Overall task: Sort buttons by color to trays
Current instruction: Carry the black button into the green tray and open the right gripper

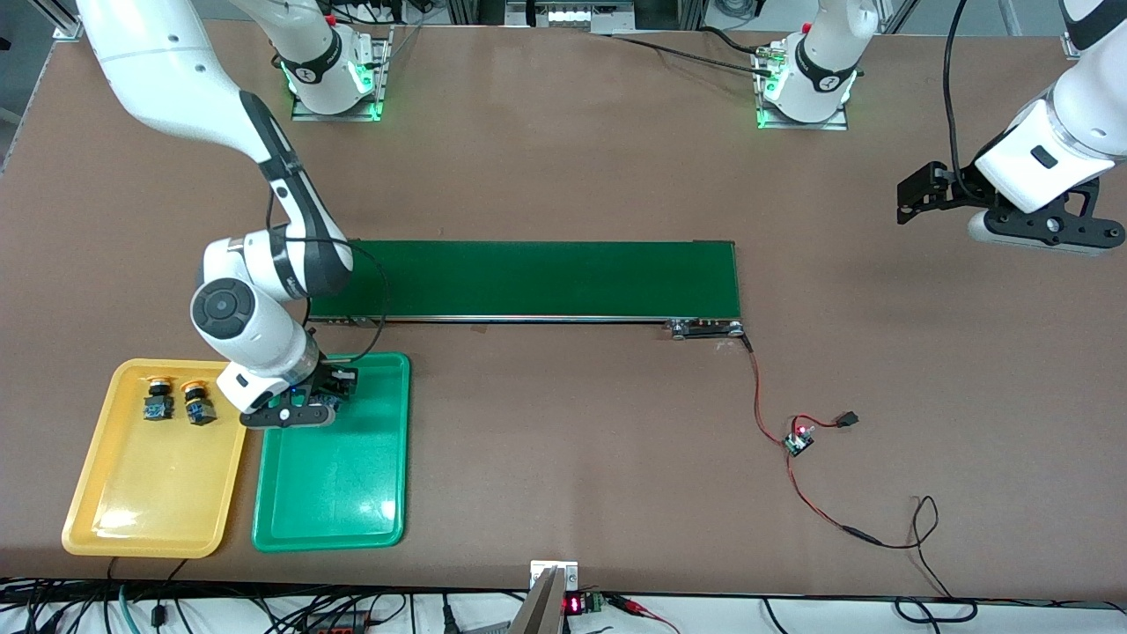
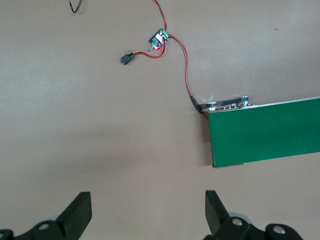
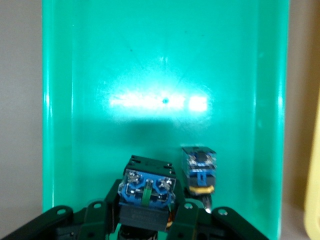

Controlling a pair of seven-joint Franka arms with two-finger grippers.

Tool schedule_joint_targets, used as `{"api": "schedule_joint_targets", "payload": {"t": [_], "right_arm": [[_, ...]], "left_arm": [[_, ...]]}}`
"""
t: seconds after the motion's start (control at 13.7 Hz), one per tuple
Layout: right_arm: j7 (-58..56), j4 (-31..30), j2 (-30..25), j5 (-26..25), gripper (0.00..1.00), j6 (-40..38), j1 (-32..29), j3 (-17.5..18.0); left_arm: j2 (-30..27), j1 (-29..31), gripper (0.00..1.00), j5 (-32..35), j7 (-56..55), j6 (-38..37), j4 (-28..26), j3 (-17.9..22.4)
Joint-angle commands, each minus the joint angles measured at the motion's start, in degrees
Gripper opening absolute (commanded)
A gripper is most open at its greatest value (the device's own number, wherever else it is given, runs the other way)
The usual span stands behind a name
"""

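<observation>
Green plastic fills the right wrist view: we see the right hand (image 3: 147, 212) pinching a button (image 3: 146, 192) by its sides, blue terminal end toward the camera, low over the green tray (image 3: 165, 75). A second button (image 3: 199, 170) lies on the tray floor just beside the hand. From the front we cannot make out either of these, since the arm covers that corner of the green tray (image 1: 339, 480) and only the right hand (image 1: 295, 409) itself shows. What the front view does give us is the yellow tray (image 1: 150, 493) beside the green one, with two yellow-capped buttons (image 1: 176, 401) side by side in it, near the hand. Our left hand (image 2: 147, 215) waits spread wide over bare desk (image 2: 90, 140), well apart from the trays, with the conveyor belt (image 2: 265, 132) end and a small red-wired board (image 2: 158, 40) in its wrist view.
</observation>
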Motion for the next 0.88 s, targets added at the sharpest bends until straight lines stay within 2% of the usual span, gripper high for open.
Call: {"api": "schedule_joint_targets", "payload": {"t": [0.0, 0.07, 0.15, 0.22, 0.51, 0.66, 0.8], "right_arm": [[-0.63, 1.68, 2.62, 0.23, 0.13, 2.68, -0.39, 0.58], [-0.54, 1.68, 2.98, 0.23, 0.31, 2.95, -0.39, 0.50], [-0.11, 1.68, 3.07, 0.23, 0.64, 3.04, -0.39, 0.50], [-0.01, 1.59, 3.07, 0.32, 0.74, 3.13, -0.21, 0.50], [0.16, 1.32, 2.11, 0.67, 1.00, 3.48, 0.14, 0.32], [-0.54, 1.15, -0.95, 0.85, 1.00, 2.78, 0.14, 0.32], [-0.89, 0.62, -6.57, 0.67, 1.00, -3.86, 0.14, 0.23]], "left_arm": [[-0.28, -0.12, 1.00, -0.09, 0.31, -0.69, 0.88, 0.04], [-0.28, -0.12, 1.00, -0.09, 0.40, -0.77, 0.88, 0.05], [-0.28, -0.12, 1.00, -0.09, 0.40, -0.77, 0.88, 0.05], [-0.28, -0.12, 1.00, -0.09, 0.31, -0.77, 0.88, -0.04], [-0.28, -0.12, 1.00, -0.09, 0.66, -0.86, 0.88, 0.05], [-0.28, -0.12, 1.00, -0.09, 0.49, -0.86, 0.88, 0.05], [-0.28, -0.12, 1.00, -0.09, 0.49, -0.86, 0.88, 0.05]]}}
